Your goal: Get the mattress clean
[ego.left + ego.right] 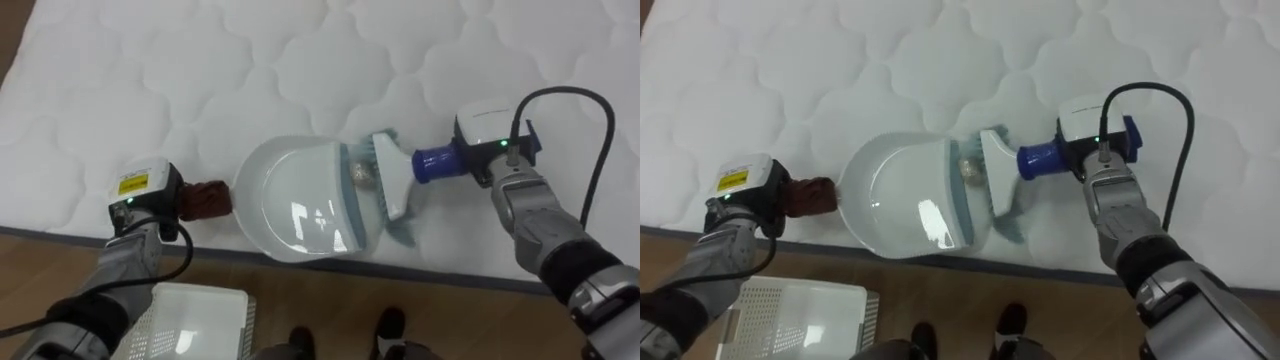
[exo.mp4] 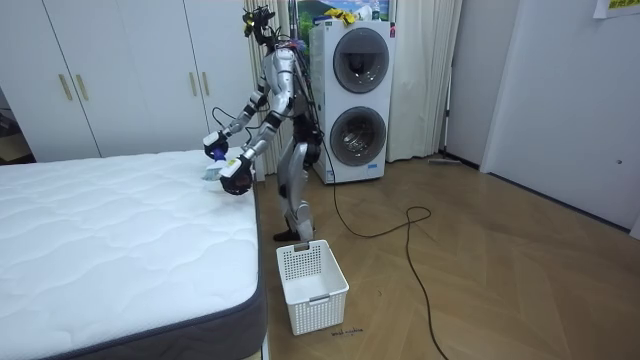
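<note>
1. Dustpan (image 1: 300, 195) lies on the mattress (image 1: 200, 70) near its edge. Its long axis runs across the view, with the brown handle toward my left and the mouth toward my right.
2. Brush (image 1: 395, 175): blue handle points right, head at the dustpan's mouth. A crumpled scrap (image 1: 362, 172) sits just beside the head.
3. My left hand (image 1: 145, 195) is wrapped round the dustpan's handle, forearm entering from lower left.
4. My right hand (image 1: 490, 145) clasps the brush handle, forearm from lower right.
5. Basket (image 1: 190, 315) is on the floor below the edge.
</note>
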You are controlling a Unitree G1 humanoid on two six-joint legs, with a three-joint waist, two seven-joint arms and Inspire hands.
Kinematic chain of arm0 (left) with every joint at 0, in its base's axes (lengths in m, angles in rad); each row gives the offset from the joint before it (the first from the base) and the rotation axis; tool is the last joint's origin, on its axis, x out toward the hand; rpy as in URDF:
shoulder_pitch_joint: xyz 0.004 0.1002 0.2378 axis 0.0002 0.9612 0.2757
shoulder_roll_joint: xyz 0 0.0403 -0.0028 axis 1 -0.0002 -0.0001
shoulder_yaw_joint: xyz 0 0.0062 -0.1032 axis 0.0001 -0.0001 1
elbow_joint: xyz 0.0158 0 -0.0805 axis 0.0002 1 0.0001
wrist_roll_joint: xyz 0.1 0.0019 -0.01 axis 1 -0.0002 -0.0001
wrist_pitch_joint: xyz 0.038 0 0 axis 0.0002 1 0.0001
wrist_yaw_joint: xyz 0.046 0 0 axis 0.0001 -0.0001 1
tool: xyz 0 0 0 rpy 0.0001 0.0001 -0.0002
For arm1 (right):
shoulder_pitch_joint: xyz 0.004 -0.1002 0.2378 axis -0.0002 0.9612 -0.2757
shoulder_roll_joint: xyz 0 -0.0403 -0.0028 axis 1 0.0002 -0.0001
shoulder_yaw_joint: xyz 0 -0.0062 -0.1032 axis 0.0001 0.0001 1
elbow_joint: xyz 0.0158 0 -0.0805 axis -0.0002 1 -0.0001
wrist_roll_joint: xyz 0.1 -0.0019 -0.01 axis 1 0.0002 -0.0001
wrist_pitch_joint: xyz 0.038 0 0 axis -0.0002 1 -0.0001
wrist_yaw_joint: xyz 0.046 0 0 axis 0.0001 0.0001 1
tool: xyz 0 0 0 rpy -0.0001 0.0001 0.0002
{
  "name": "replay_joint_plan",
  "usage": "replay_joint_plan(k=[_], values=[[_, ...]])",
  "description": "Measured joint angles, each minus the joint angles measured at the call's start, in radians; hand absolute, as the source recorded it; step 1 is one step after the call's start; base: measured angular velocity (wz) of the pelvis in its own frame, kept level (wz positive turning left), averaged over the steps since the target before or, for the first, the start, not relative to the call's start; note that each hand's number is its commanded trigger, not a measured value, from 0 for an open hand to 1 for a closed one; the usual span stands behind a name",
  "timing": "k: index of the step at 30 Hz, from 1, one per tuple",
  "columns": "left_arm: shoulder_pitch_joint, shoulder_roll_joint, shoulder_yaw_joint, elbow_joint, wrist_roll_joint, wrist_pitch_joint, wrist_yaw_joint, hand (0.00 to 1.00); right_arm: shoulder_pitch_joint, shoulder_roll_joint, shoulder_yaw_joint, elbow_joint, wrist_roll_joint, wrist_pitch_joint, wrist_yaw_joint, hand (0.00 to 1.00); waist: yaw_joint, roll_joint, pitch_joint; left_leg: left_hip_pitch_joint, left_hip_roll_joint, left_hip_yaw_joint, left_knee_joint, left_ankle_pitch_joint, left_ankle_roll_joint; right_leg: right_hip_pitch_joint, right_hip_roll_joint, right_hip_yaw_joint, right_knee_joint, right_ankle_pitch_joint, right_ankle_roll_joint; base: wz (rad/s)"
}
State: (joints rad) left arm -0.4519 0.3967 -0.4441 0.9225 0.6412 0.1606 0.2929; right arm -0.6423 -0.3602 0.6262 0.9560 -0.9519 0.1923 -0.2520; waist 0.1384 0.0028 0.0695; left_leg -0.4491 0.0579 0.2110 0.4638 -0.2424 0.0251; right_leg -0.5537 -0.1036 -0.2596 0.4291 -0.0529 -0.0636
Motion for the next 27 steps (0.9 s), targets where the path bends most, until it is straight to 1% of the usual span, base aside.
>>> replay_joint_plan(k=[3, 10, 13, 16, 18, 21, 27], values=[[-0.002, 0.003, 0.003, 0.017, 0.001, -0.015, 0.002, 1.00, 0.000, 0.001, 0.002, -0.026, 0.003, -0.020, 0.024, 1.00, -0.005, 0.000, 0.0000, -0.003, 0.000, 0.000, 0.002, 0.000, 0.000, 0.000, 0.000, 0.001, -0.002, 0.000, 0.000, 0.00], [-0.002, 0.004, 0.005, 0.021, 0.008, -0.021, 0.003, 1.00, 0.000, 0.005, 0.010, -0.043, 0.009, -0.029, 0.032, 1.00, 0.001, 0.000, 0.0001, -0.012, 0.001, -0.005, 0.006, 0.000, 0.000, -0.001, 0.001, -0.005, -0.012, 0.000, 0.001, 0.01], [-0.002, 0.006, 0.011, 0.021, 0.028, -0.033, 0.012, 1.00, 0.000, 0.003, 0.009, -0.062, 0.016, -0.031, 0.037, 1.00, 0.003, 0.000, 0.0001, -0.012, 0.002, -0.005, 0.004, 0.000, 0.000, -0.001, 0.002, -0.014, -0.015, 0.000, 0.001, 0.00], [-0.001, 0.006, 0.011, 0.025, 0.028, -0.040, 0.023, 1.00, 0.000, 0.005, 0.010, -0.065, 0.022, -0.057, 0.037, 1.00, 0.005, 0.001, 0.0005, -0.010, 0.004, -0.005, 0.013, 0.000, 0.000, 0.001, 0.003, -0.018, -0.014, 0.000, 0.000, 0.00], [0.000, 0.006, 0.011, 0.035, 0.028, -0.050, 0.029, 1.00, 0.002, 0.008, 0.010, -0.065, 0.022, -0.072, 0.035, 1.00, 0.005, 0.002, 0.0016, -0.010, 0.004, -0.005, 0.013, 0.000, 0.000, 0.002, 0.003, -0.019, -0.015, 0.000, 0.000, 0.00], [0.000, 0.006, 0.011, 0.042, 0.028, -0.059, 0.031, 1.00, 0.002, 0.011, 0.013, -0.065, 0.023, -0.073, 0.035, 1.00, 0.007, 0.006, 0.0039, -0.010, 0.004, -0.007, 0.011, 0.000, 0.000, 0.002, 0.002, -0.020, -0.015, 0.000, 0.000, 0.00], [0.009, 0.004, 0.011, 0.044, 0.028, -0.069, 0.052, 1.00, 0.002, 0.008, 0.018, -0.064, 0.039, -0.073, 0.033, 1.00, 0.010, 0.010, 0.0055, -0.005, 0.002, -0.005, -0.002, 0.000, 0.000, 0.002, 0.001, -0.019, -0.014, 0.000, 0.000, -0.01]])
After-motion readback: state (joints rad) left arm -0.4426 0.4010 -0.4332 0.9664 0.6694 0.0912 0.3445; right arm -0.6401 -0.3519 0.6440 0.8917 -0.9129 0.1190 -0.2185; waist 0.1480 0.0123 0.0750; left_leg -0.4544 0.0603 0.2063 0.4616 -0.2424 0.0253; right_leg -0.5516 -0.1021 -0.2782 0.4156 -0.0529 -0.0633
